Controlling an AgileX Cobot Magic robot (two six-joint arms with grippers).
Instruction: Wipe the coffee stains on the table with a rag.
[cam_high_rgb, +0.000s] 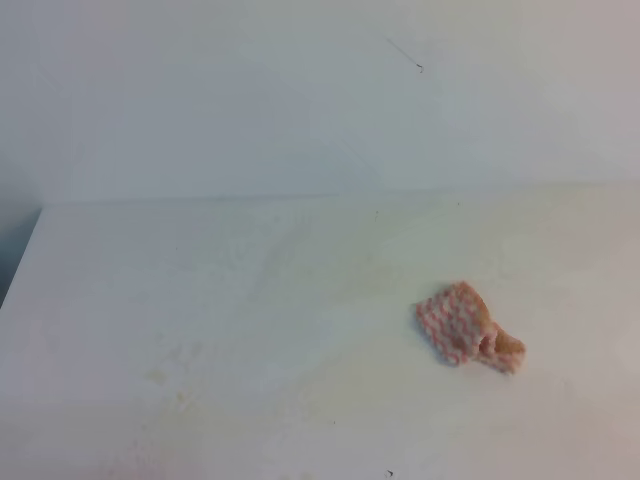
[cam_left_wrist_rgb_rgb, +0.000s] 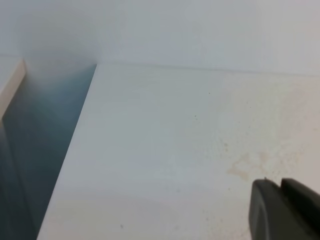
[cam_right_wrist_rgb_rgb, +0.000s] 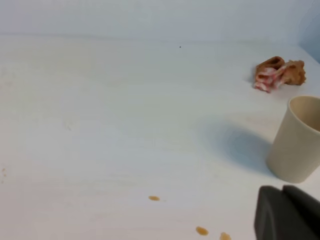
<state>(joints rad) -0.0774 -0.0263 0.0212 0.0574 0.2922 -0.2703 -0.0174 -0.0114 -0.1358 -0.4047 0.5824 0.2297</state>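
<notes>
Crumpled rag dropped on the bench, a few coffee spots left.

The rag (cam_high_rgb: 467, 326) lies right of centre on the bench (cam_high_rgb: 200, 300); both sets of fingers, left (cam_left_wrist_rgb_rgb: 285, 210) and right (cam_right_wrist_rgb_rgb: 287, 215), look shut on nothing. Small drops (cam_right_wrist_rgb_rgb: 202, 230) and faint smears (cam_left_wrist_rgb_rgb: 242, 167) remain, so regrip the rag flat and press evenly.

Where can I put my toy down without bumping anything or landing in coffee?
The widest bare stretch of the table runs from its left edge to the crumpled rag, touched only by faint tan smears. It is busier on the right: the rag, the cup, and small coffee drops in front of the cup.
</notes>
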